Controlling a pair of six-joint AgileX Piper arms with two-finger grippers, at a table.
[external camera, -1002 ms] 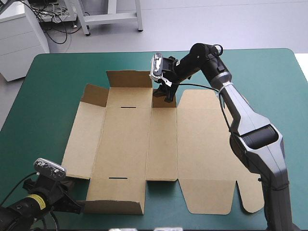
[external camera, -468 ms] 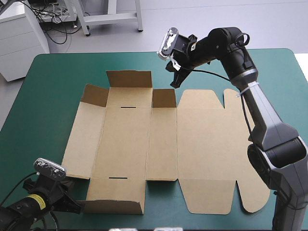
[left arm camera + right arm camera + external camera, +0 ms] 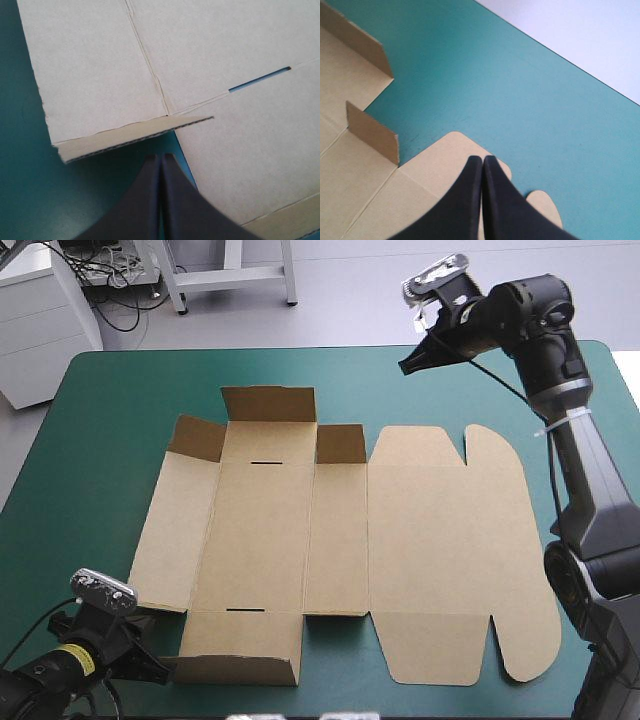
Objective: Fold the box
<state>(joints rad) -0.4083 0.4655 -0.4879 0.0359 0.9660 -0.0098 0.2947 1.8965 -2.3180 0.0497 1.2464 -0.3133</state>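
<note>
Moved: right gripper [image 3: 408, 365] has lifted off the box's far edge, where it was earlier, and swung up and right; it hangs over the table's far edge. Box and left arm lie as before.
Table [image 3: 120, 400]: teal-green cover, plain and bare around the board.
Box [image 3: 340, 540]: brown cut sheet, mostly flat at the table's middle, its long side running left to right.
Lid panel [image 3: 440, 540]: widest section, flat on the right, with a rounded tab [image 3: 492, 445] at the far corner and another at the near one.
Far flap [image 3: 268, 403]: raised upright, with a shorter raised flap [image 3: 341, 444] to its right and one to its left.
Near flap [image 3: 240, 668]: bent up at the near-left corner, its corrugated edge showing in the left wrist view.
Slots: one narrow cut [image 3: 265, 462] near the far crease, another near the near crease.
Right gripper fingers: pressed together in one point, holding nothing, above the lid's far tab in its own view.
Left gripper [image 3: 165, 672]: low at the near-left corner, fingers closed into a point with nothing between them, tip just beside the bent flap's edge.
</note>
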